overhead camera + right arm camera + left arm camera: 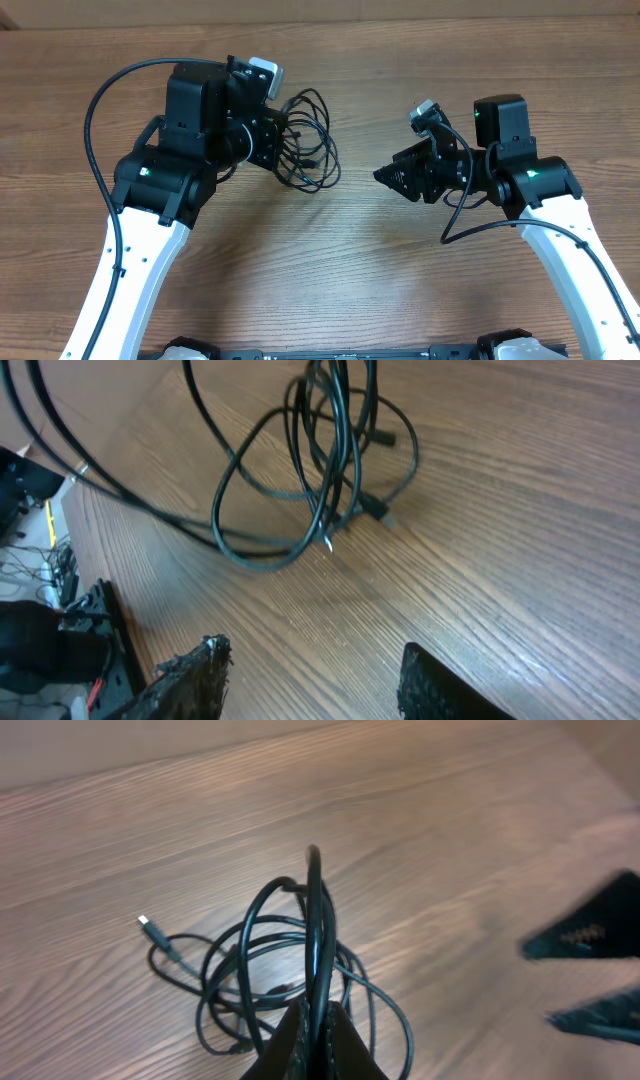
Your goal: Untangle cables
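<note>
The cables (312, 150) are a tangle of thin black loops hanging from my left gripper above the wooden table. In the left wrist view the left gripper (318, 1025) is shut on one strand of the cables (316, 920), which rises in a taut loop above the rest of the tangle; a small silver-tipped plug (147, 925) sticks out to the left. My right gripper (386, 175) is open, a short way right of the tangle and pointing at it. In the right wrist view its gripper (315, 665) holds nothing, and the cables (330, 480) hang ahead of it.
The wooden table (340, 280) stretches all around. The thicker black wire of the left arm (92, 120) arcs at the far left, and the right arm's wire (470, 225) loops beneath its wrist. The table's left edge and a black fixture (90, 640) show in the right wrist view.
</note>
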